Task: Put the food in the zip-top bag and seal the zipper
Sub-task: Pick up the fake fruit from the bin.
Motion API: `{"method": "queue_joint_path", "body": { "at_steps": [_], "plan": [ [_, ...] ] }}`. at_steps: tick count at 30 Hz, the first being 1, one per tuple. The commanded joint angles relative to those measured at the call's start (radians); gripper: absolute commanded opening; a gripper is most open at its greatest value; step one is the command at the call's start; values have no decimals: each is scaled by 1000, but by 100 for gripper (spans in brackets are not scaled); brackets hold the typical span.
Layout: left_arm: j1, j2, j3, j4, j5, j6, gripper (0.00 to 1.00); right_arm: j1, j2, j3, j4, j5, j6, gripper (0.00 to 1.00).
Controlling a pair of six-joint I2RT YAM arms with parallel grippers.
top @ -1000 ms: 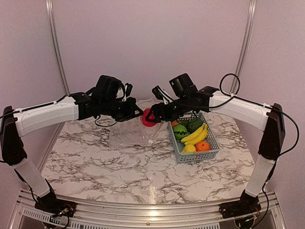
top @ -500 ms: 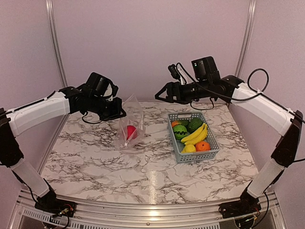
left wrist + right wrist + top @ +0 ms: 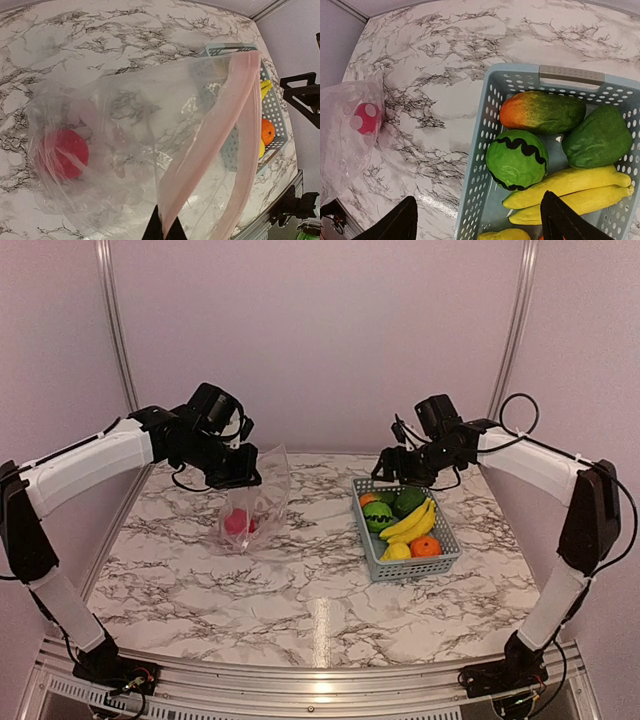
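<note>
The clear zip-top bag (image 3: 252, 508) hangs from my left gripper (image 3: 243, 477), its bottom resting on the table. That gripper (image 3: 164, 231) is shut on the bag's mouth edge, beside the pinkish zipper (image 3: 212, 137), and the mouth gapes open. A red apple (image 3: 237, 523) (image 3: 64, 154) lies at the bottom of the bag. My right gripper (image 3: 392, 468) (image 3: 479, 196) is open and empty above the basket's left end. Below it lie a striped melon (image 3: 516, 159), bananas (image 3: 570, 187), a green pepper (image 3: 597, 136) and an orange-green fruit (image 3: 542, 111).
The grey-blue slotted basket (image 3: 415, 570) (image 3: 570, 75) stands right of centre and also holds an orange (image 3: 425, 546) and a lemon (image 3: 397, 552). The marble table (image 3: 300, 610) ends at metal frame posts by the back wall.
The right gripper let the red apple go into the bag, opened, and swung right to above the basket. The left gripper shifted left with the bag, and the apple dropped to its bottom.
</note>
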Motion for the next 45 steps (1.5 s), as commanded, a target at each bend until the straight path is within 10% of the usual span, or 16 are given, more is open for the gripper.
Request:
{"method": "queue_joint_path", "body": {
  "at_steps": [1, 32, 45],
  "plan": [
    [-19, 63, -2, 28, 73, -16, 0, -22, 69, 10, -45, 13, -10, 82],
    [-22, 72, -69, 104, 160, -56, 0, -24, 331, 3, 81, 31, 65, 86],
    [-22, 88, -55, 101, 167, -52, 0, -23, 196, -32, 67, 44, 46, 60]
  ]
}}
